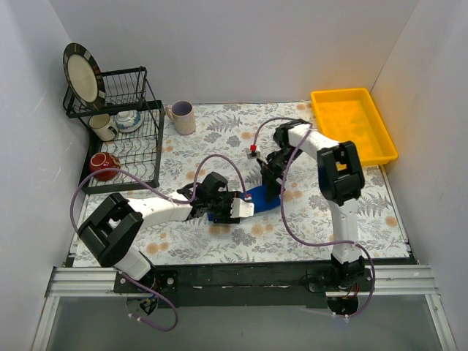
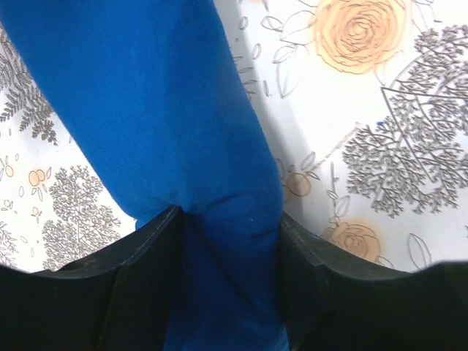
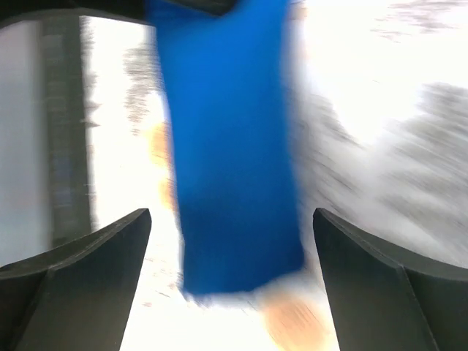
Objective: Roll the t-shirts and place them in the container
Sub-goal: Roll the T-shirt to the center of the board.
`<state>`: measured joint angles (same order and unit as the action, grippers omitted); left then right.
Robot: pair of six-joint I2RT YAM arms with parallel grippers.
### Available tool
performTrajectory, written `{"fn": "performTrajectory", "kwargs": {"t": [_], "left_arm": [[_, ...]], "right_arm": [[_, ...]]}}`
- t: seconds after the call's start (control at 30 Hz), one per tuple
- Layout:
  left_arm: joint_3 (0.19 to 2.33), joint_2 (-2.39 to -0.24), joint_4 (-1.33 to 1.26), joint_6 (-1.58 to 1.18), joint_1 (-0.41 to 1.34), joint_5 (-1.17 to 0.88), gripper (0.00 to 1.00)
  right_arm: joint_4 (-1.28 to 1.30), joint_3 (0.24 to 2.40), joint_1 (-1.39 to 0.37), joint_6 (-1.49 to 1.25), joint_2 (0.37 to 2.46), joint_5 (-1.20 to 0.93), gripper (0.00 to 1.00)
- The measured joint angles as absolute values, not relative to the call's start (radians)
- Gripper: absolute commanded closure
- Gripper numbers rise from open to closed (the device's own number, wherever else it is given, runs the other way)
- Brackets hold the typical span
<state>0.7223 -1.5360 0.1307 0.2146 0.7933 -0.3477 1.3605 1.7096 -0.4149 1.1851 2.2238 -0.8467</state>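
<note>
Robot test cell dressed as a kitchen counter.

White panel walls [image 1: 219, 44] enclose the worktop on three sides. An aluminium rail [image 1: 409, 272] along the near edge carries the cabled left arm [image 1: 146, 212] and right arm [image 1: 340, 190]. A floral cloth [image 1: 219, 128] covers the surface. A black wire dish rack [image 1: 139, 146] holding a plate [image 1: 82, 73] occupies the far-left corner, with a mug [image 1: 182, 117] beside it. A yellow tray [image 1: 342, 93] sits at the far-right corner.

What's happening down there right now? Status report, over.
Left gripper closing on t-shirt, already a narrow roll. Right gripper open over its other end. Mug, bin well off.
</note>
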Motion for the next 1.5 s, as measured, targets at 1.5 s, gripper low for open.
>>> {"fn": "performTrajectory", "kwargs": {"t": [1.5], "left_arm": [[1.122,-1.877,0.712,0.182,0.553,-0.955,0.71]], "right_arm": [[0.187,0.62,-0.795,0.975,1.094,-0.264,0.01]]}}
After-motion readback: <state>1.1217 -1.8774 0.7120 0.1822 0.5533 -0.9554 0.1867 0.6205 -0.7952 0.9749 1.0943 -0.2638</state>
